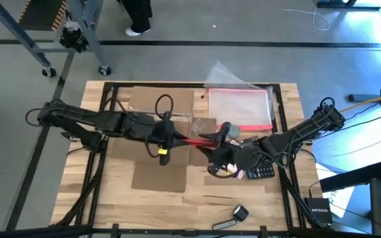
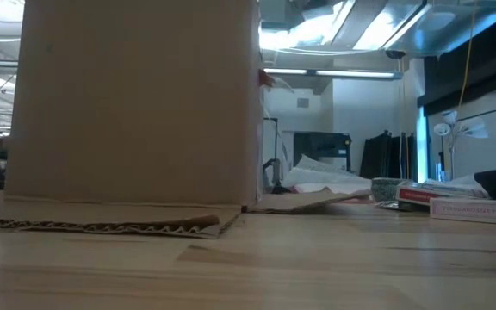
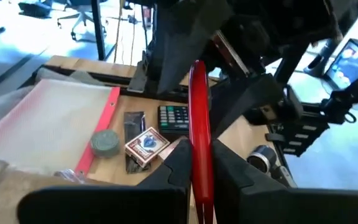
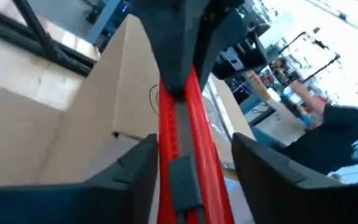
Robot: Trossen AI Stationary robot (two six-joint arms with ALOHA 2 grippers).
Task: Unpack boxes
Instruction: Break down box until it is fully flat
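From the overhead camera I see the plain brown corrugated cardboard box [image 1: 164,135] standing at the middle of the pale wooden surface [image 1: 256,205], flaps spread flat around it; in the table-height view the box [image 2: 136,103] fills the left half of the picture, with a flap lying on the surface in front of it. The left tool [image 1: 177,137] reaches over the box from the left, and its fingers [image 3: 173,162] are clamped on a long, flat red plastic item [image 3: 201,137], one finger pressed to each side. The right tool [image 1: 211,142] meets it from the right at the other end of the same red item [image 4: 185,143]; its fingers [image 4: 135,168] stand apart on either side of the strip without touching it, so I report this tool as apart. The red item [image 1: 194,140] spans the gap between the two tools above the right edge of the box. Behind it lies a clear plastic pouch with a pink-red zip edge [image 1: 238,106]. On the surface beyond the left tool I note a round grey-green tin [image 3: 106,143], a small blue-and-white printed card box [image 3: 146,144] and a dark calculator [image 3: 174,118], close together.
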